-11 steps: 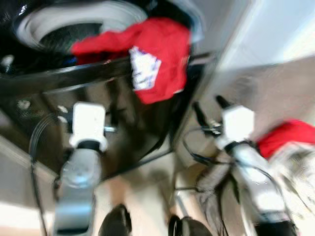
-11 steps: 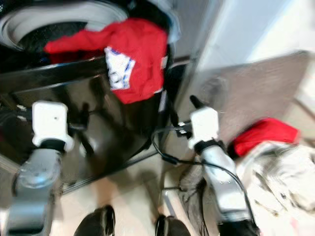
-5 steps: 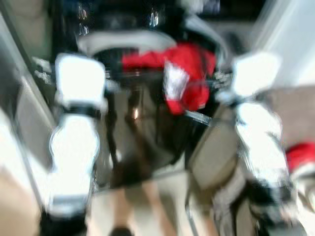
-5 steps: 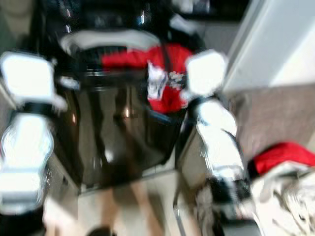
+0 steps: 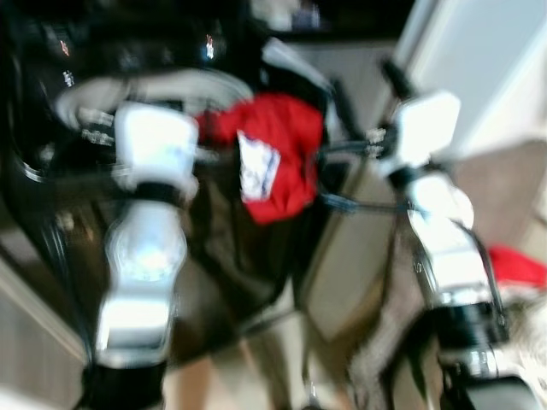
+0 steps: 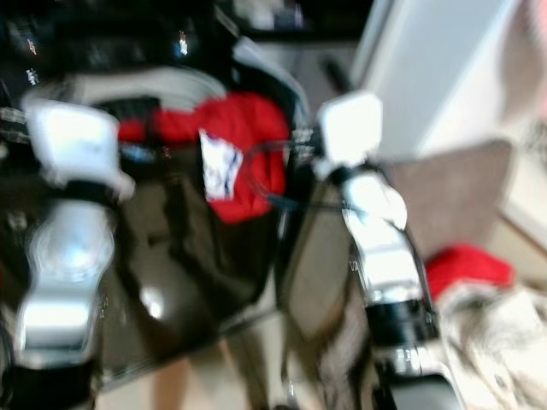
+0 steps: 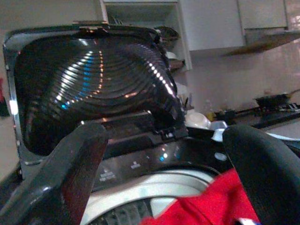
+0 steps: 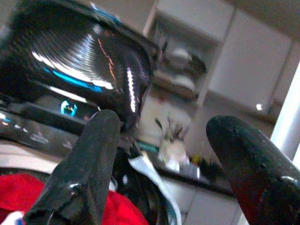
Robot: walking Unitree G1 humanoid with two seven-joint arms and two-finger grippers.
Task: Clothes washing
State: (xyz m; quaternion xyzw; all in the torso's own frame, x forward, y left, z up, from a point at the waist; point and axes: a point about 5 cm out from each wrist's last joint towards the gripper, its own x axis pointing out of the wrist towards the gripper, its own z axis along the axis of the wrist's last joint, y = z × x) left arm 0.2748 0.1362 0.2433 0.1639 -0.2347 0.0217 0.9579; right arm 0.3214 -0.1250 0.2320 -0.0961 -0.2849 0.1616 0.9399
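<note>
- Raising both arms vs. a sec ago: wrists hung low by the washer front 1 s back, now up near the tub rim. Whole view shifted + blurred too, so camera moving as well, prob. robot stepping in/straightening.
- Left gripper [image 7: 159, 187] pointing over the washer [image 5: 214, 248] opening, fingers [image 7: 65, 173] spread wide, nothing betw. them; raised lid [image 7: 93, 89] standing open behind.
- Right gripper [image 8: 164, 173] also gaping wide, empty, aimed toward the washer's right side; shelves and cupboards beyond, too blurred to detail.
- Red shirt [image 5: 273, 158] w/ white print draping over the tub's front rim, part in, part hanging down the black front. Looking unmoved rel. to the washer across the earlier frames; only its place in view shifting.
- Lying on the floor to the robot's right: another red garment [image 6: 468, 266] on a pale heap of laundry [image 6: 496, 342], near the right arm, well apart from the washer.
- Meaning for task: seemingly setting up a reach for the hanging shirt, to push it fully into the tub. Not touching it yet as far as blur allows.
- Risk: heavy blur, so exact gap betw. fingers and cloth not readable.
</note>
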